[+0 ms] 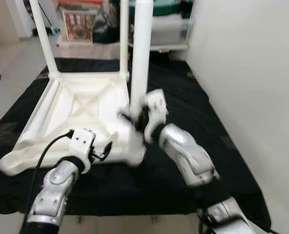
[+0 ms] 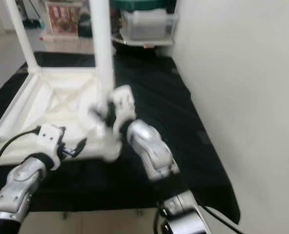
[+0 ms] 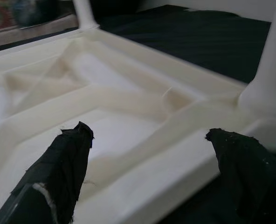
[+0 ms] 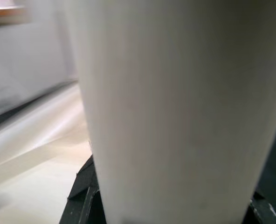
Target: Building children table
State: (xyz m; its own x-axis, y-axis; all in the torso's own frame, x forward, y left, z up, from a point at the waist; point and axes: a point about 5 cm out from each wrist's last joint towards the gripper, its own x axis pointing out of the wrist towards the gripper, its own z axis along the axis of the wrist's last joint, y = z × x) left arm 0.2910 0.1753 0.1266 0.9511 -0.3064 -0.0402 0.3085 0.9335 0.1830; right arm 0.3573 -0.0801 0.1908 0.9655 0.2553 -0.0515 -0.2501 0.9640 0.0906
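White kids' table (image 1: 81,105) lies upside down on black cloth (image 1: 183,92) on a table, legs up. R gripper (image 1: 137,119) closed round near-right leg (image 1: 140,53) just above its socket, leg upright. L gripper (image 3: 147,144) wide open, holding nothing, hovering at tabletop's near edge. Storage boxes (image 1: 166,29) behind, wall (image 1: 252,73) to right

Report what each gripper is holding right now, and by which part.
The right gripper grips the upright white table leg near its lower end, just above the corner socket of the upturned tabletop. The left gripper holds nothing, open over the tabletop's near edge.
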